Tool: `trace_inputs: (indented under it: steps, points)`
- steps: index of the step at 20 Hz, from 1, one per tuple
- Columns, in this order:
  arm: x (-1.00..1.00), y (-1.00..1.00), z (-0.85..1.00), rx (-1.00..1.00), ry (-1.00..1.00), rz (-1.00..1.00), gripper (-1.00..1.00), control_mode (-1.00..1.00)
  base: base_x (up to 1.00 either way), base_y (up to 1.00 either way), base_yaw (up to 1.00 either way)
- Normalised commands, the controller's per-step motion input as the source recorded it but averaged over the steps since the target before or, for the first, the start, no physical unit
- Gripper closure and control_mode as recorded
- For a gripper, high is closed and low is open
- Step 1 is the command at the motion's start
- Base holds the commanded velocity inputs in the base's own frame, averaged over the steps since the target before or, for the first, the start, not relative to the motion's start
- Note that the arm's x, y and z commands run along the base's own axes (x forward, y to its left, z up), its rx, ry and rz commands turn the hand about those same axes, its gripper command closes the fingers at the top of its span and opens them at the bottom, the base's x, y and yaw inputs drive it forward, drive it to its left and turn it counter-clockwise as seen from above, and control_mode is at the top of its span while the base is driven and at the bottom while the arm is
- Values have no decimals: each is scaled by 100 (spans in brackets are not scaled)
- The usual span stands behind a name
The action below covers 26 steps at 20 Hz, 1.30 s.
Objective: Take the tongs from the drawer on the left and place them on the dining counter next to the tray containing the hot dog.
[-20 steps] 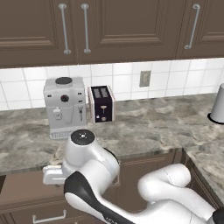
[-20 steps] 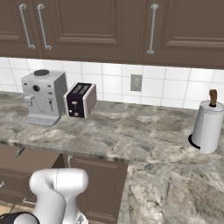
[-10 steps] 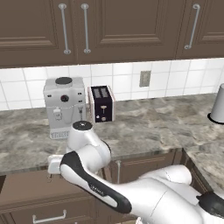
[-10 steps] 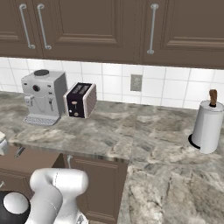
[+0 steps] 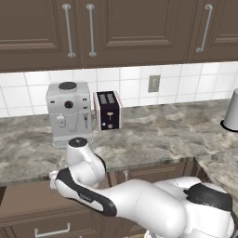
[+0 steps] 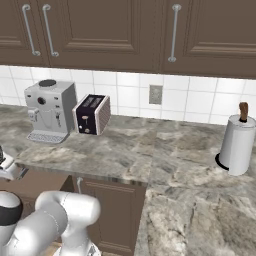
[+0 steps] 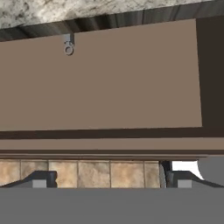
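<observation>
Brown wood takes up most of what lies under the hand: the drawer [image 7: 100,83] stands pulled out beneath the counter edge [image 7: 87,13], its flat floor straight ahead of the gripper [image 7: 107,178], whose jaws stand wide apart and hold nothing. The tongs [image 7: 68,45] are hard to make out; the one thing on the drawer floor is a small grey metal piece far ahead of the fingertips [image 7: 41,179] and off to their left, tucked just under the counter overhang, and I judge this to be the visible end of the tongs, with the rest hidden. That position is the main risk: reaching so far back could knock the hand against the stone lip above. A grip on only the exposed end could let the tongs swing or slip. The drawer's front rail [image 7: 100,144], just ahead of the fingertips, could also catch them on a low approach.
</observation>
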Motion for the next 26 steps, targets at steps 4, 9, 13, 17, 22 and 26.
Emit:
trace_inputs:
  steps: [4, 9, 13, 17, 22, 26]
  points:
    - [33, 8, -26, 0, 6, 0, -100, -100, 0, 0, 0]
    - [12, 14, -36, -1, 3, 0, -100, -100, 0, 0, 0]
    - [0, 18, -46, -4, 0, 0, -100, -100, 0, 0, 0]
    - [0, 12, -31, -2, 0, 0, -100, -100, 0, 0, 0]
    - [0, 2, -8, 0, 0, 0, -100, -100, 0, 0, 0]
    - [0, 2, -8, 0, 2, 0, -100, -100, 0, 0, 0]
